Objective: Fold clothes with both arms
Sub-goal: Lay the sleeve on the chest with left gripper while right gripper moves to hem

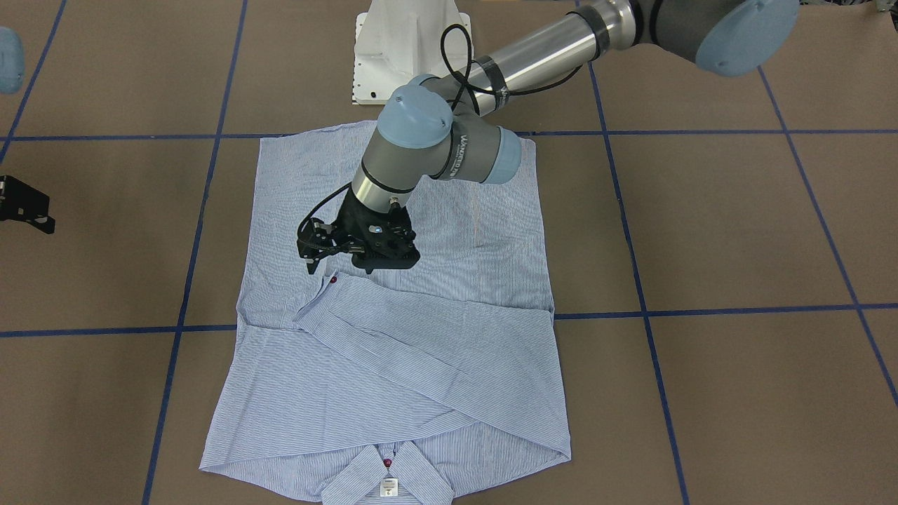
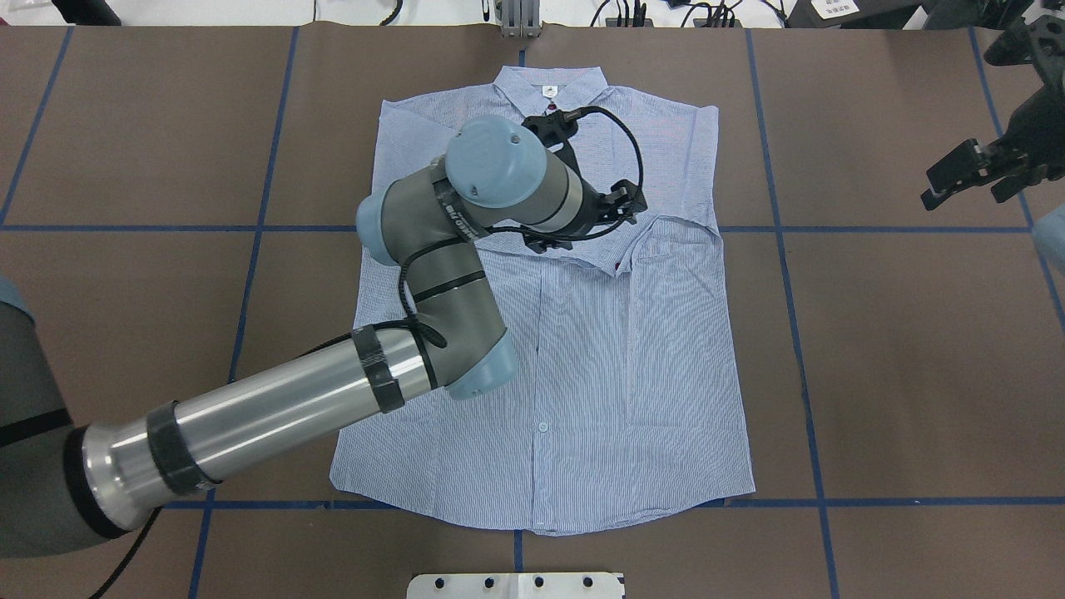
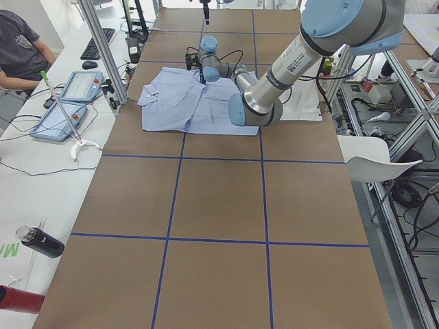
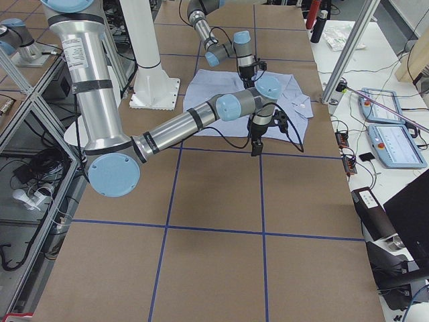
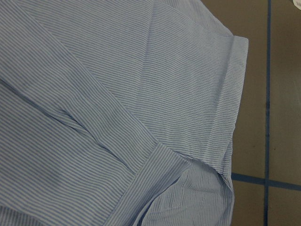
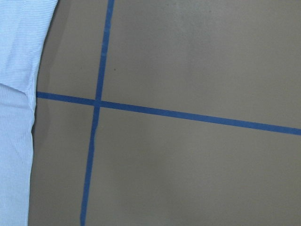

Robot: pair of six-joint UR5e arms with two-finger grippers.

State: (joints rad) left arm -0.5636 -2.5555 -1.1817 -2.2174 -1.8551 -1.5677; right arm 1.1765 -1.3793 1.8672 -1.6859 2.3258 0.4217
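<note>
The light blue striped shirt [image 1: 421, 351] lies flat on the brown table, collar and white neck label towards the far side from the robot. Both sleeves are folded across its chest. It also shows in the overhead view [image 2: 632, 349]. My left gripper [image 1: 316, 259] hovers just over the shirt beside the upper sleeve's cuff with its red button [image 1: 332, 280]. It looks open and empty; in the overhead view [image 2: 628, 204] it is by the cuff. My right gripper [image 2: 969, 179] is off the shirt over bare table at the robot's right, apparently open and empty.
The white pedestal base [image 1: 410, 49] stands at the robot's edge behind the shirt's hem. Blue tape lines [image 2: 782, 229] grid the table. An operator [image 3: 20, 48], tablets [image 3: 68, 103] and a bottle [image 3: 41, 241] are on the side bench.
</note>
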